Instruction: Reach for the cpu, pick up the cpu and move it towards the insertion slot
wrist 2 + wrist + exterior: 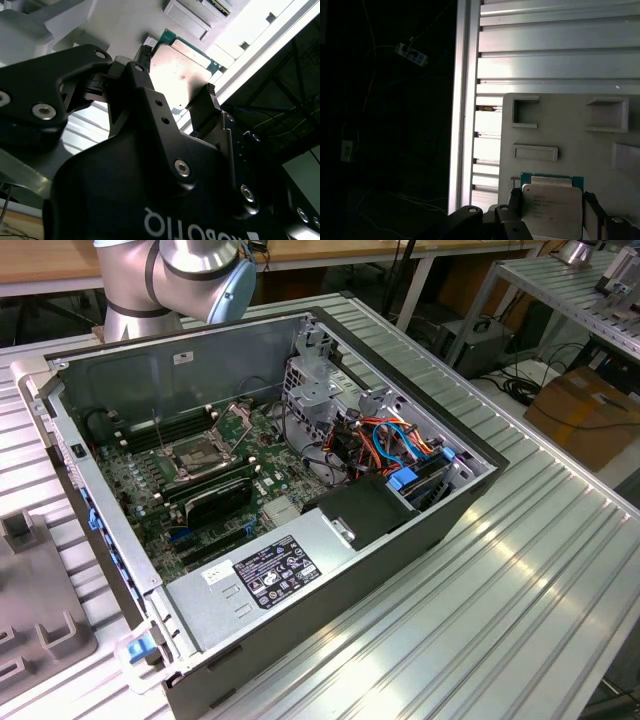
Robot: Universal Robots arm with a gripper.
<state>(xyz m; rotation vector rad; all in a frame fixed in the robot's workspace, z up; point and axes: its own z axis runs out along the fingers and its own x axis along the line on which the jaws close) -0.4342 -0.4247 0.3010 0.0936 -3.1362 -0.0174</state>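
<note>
At the exterior view's lower left, a grey moulded block (35, 625) is cut off by the frame edge. At upper left the silver-and-blue robot arm (190, 275) runs off the top edge, its far end out of sight. Left of centre, inside the open grey metal computer case (120, 375), sits the square, silver-framed insertion slot (200, 455).

In both wrist views the black gripper (176, 70) (552, 200) pinches the small square cpu (187, 77) (552, 215), silvery-faced and green-rimmed, by two opposite edges. Behind it lies a pale grey plastic tray with rectangular recesses (560, 125). Whether the cpu touches the tray is hard to make out.
</note>
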